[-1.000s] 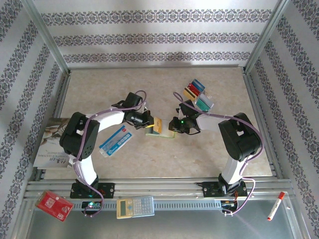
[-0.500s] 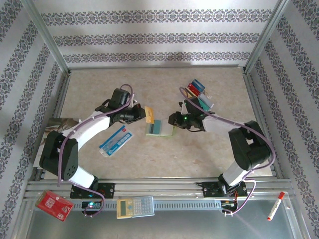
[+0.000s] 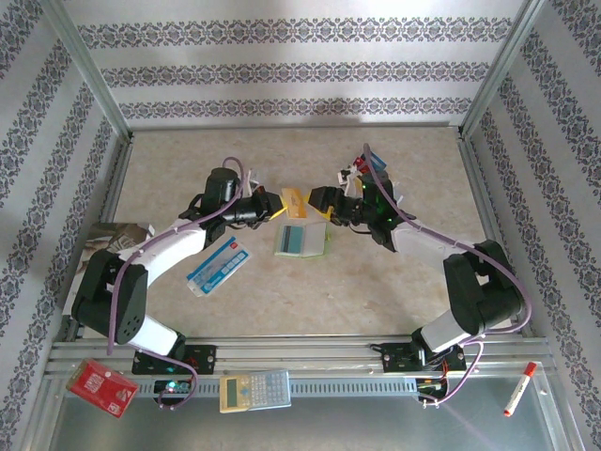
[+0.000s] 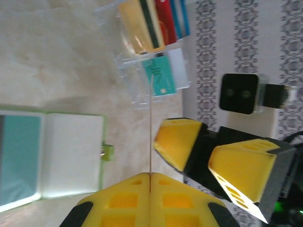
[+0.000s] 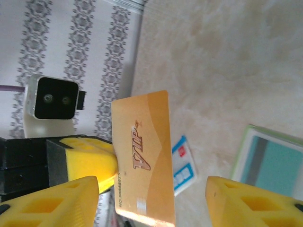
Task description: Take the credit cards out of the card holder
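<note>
1. I saw the left gripper [image 3: 275, 207] clamped on a yellow VIP card [image 5: 142, 158], which it held in the air between the two arms, just beyond the card holder [image 3: 300, 241].
2. The card was a thin edge-on line in the left wrist view, pointing away from the fingers toward the clear rack [image 4: 128, 75]. In the right wrist view its long axis ran up and down, with the printed face to that camera.
3. The right gripper [image 3: 319, 201] faced that printed side from just beside it, jaws wide apart and holding nothing.
4. The card holder lay open and flat on the table.
5. The rack, with other cards [image 4: 156, 23] upright in it, stood close behind the right wrist. A blue-and-white packet [image 3: 219, 265] lay by the left arm.
</note>
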Controlling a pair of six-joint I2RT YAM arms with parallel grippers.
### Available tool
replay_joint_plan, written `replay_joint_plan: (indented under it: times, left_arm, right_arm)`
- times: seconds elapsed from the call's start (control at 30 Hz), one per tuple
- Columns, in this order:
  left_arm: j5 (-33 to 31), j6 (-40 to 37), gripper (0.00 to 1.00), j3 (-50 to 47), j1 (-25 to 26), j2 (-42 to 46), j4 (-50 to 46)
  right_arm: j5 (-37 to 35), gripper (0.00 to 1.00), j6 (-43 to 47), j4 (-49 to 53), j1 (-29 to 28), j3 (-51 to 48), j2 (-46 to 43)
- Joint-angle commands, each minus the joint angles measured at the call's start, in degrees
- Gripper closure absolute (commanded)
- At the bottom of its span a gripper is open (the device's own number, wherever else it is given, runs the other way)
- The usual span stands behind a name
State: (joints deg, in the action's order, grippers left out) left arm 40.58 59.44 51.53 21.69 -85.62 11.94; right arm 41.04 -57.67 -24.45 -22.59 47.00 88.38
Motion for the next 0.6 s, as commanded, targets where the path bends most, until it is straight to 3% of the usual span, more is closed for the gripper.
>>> replay_joint_plan:
  times: [0.0, 0.23, 0.33, 0.47, 0.57]
  left_arm:
    - [3.06, 5.14, 1.0, -0.5, 0.55, 1.71, 8.89]
    - [4.24, 7.45, 1.0, -0.61, 0.6, 1.81, 13.48]
    - [4.01, 6.96, 1.0, -0.38, 0.61, 1.8, 12.94]
    - [4.08, 6.87, 1.0, -0.49, 0.62, 1.21, 12.58]
    - [3.96, 7.0, 1.0, -0.52, 0.56, 1.24, 12.67]
  right_arm:
    - [6.03, 0.38, -8.14, -11.85, 0.26, 0.11, 1.65]
    - [8.79, 0.41, -14.42, -19.91, 0.78, 1.1, 3.88]
    - [9.49, 0.49, -15.74, -22.67, 0.87, 0.56, 4.08]
    - [9.88, 0.66, -15.94, -24.5, 0.97, 0.37, 3.4]
    - [9.54, 0.86, -16.15, -24.87, 1.14, 0.06, 2.95]
